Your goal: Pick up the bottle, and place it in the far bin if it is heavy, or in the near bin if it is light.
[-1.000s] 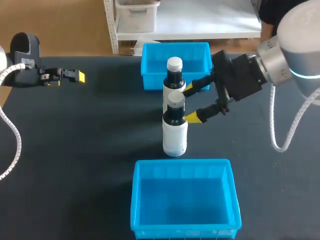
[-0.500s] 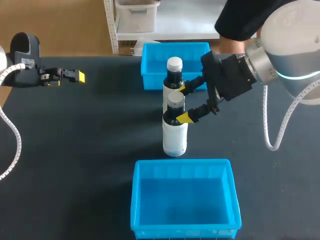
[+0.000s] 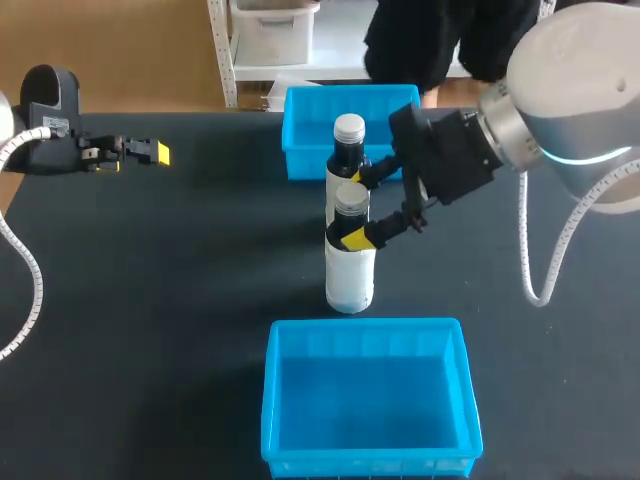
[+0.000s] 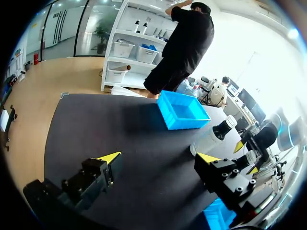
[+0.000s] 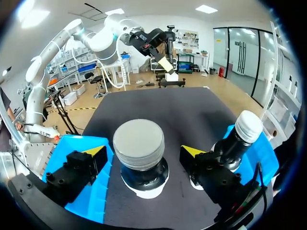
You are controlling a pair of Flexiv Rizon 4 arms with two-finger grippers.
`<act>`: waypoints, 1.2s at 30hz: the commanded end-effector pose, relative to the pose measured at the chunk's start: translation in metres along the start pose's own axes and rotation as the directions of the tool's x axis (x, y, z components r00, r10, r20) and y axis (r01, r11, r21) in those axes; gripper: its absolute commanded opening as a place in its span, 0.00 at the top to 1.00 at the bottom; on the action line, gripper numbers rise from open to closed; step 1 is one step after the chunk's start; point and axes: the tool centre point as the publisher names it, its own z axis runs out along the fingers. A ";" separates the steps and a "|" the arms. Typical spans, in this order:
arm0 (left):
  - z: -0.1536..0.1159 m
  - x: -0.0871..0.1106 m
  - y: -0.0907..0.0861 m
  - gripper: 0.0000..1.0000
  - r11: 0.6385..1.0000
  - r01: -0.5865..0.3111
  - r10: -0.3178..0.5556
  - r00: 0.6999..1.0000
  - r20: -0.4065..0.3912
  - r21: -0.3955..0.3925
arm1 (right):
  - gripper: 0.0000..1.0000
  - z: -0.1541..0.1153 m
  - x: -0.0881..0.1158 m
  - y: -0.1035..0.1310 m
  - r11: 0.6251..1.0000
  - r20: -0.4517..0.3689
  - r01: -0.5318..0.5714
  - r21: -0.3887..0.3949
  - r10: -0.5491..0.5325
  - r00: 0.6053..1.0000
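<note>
A black table (image 3: 180,280) carries everything. Over its middle, the right gripper (image 5: 142,152) has its yellow-tipped fingers spread to either side of the neck of a dark glass bottle with a grey screw cap and a white label (image 3: 350,272). The right wrist view shows a gap on each side of the bottle, so neither finger touches it. This bottle stands upright on the table between the two bins. Just behind it, beside the gripper's farther finger, a second dark bottle with a white cap (image 3: 349,140) stands upright near the far blue plastic bin (image 3: 305,155). The near blue plastic bin (image 3: 285,400) lies just in front of the first bottle. Well off to the left, the left gripper (image 4: 158,157) hangs over the table with its fingers wide apart.
</note>
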 end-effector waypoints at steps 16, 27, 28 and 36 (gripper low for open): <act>0.000 0.000 0.000 0.00 1.000 0.000 0.000 1.000 0.000 0.000 | 0.00 0.009 0.002 0.002 1.000 0.036 -0.011 -0.012 0.011 0.999; 0.000 0.000 0.000 0.00 1.000 0.000 0.000 1.000 0.000 0.000 | 0.23 0.010 0.003 0.004 1.000 0.043 -0.013 -0.012 0.013 0.999; 0.000 0.000 0.000 0.00 1.000 0.000 0.000 1.000 0.000 0.000 | 0.25 0.010 0.003 0.004 1.000 0.044 -0.013 -0.012 0.014 0.999; 0.000 0.000 0.000 0.00 1.000 0.000 0.000 1.000 0.000 0.000 | 0.33 0.010 0.003 0.005 1.000 0.047 -0.015 -0.011 0.015 0.999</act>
